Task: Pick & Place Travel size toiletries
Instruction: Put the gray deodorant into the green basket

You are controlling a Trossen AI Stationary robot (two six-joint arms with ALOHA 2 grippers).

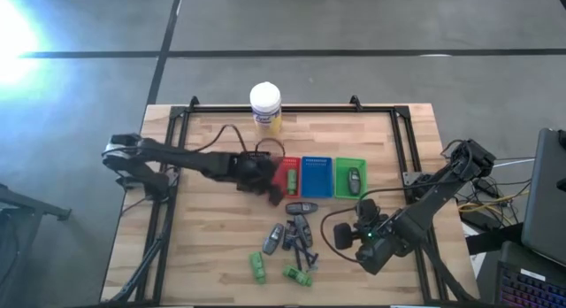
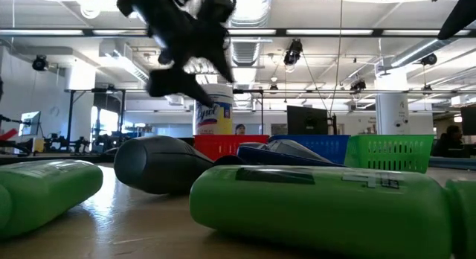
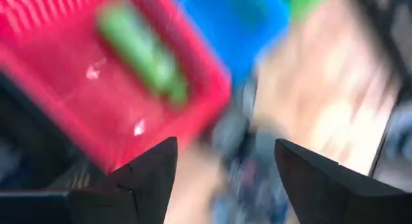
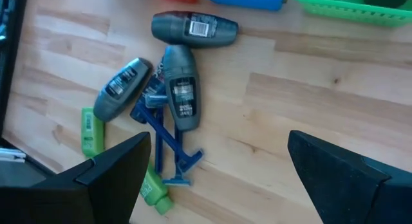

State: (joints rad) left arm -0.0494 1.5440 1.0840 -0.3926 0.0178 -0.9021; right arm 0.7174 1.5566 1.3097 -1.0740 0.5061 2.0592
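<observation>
The left pincer hangs over the red tray, its fingers spread apart with nothing between them. In the left wrist view a green bottle lies inside the red tray, clear of the fingers.

The red tray sits in a row on the wooden surface: the blue tray is just beside it, and the green tray stands beyond the blue one, with a grey oval container lying in it. On the far side of the red tray from the loose items stands a white-lidded jar with a yellow label.

The remaining toiletries lie on the surface in front of the red tray — a dark grey container nearest to it, then two more grey containers bunched over blue razors, and green bottles farthest out.

The right pincer waits above the surface, well away from the red tray and past the heap of toiletries, fingers wide apart and empty.
</observation>
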